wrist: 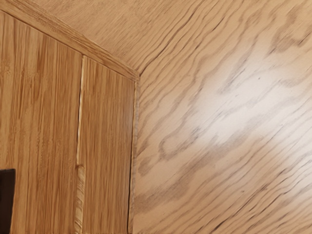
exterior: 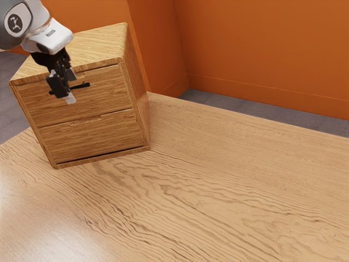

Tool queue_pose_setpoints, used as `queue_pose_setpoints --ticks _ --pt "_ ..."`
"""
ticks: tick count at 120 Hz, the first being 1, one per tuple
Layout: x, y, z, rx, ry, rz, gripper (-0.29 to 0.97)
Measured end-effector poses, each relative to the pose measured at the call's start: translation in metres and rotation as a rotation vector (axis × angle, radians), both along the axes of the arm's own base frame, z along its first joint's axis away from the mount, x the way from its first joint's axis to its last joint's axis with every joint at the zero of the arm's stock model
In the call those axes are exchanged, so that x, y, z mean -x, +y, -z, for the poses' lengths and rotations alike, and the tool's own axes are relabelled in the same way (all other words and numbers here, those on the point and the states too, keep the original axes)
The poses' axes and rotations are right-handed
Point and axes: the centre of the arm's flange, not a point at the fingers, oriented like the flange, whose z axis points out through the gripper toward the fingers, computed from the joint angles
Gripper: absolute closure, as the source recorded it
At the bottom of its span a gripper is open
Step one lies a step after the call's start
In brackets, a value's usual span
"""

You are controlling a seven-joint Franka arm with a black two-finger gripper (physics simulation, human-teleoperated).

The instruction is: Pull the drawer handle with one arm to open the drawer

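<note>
Gripper (exterior: pixel 61 86) is at the black handle (exterior: pixel 83 85) of the top drawer (exterior: pixel 106 94), in the cabinet (exterior: pixel 101 41) on the surface (exterior: pixel 218 185), exterior view's left. Can't tell if it's clamped. Drawer looks shut. Get a firm hold, then pull straight out, perp. to front, slow, w/o twisting.

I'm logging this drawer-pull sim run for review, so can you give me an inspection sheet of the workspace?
Surface: wooden table, wavy grain.
Job's things: two-drawer cabinet; upper drawer looks flush; black handle on its front.
Clutter: nothing seen.
Grippers: gripper at the handle; grip cannot be judged.
Cables: nothing seen.
Surroundings: orange walls, grey floor.
</note>
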Motion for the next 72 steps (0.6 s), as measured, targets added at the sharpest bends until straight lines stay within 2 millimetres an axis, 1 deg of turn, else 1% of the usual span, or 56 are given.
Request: queue_pose_setpoints --ticks 19,29,54,72 --pt "0.007 0.008 -0.004 -0.003 -0.025 -0.018 0.02" --pt "0.007 0.011 -0.001 -0.003 -0.024 -0.026 0.05" --pt "0.003 0.016 0.002 -0.016 -0.045 -0.033 0.12" --pt "-0.001 0.021 0.010 -0.027 -0.061 -0.036 0.14"
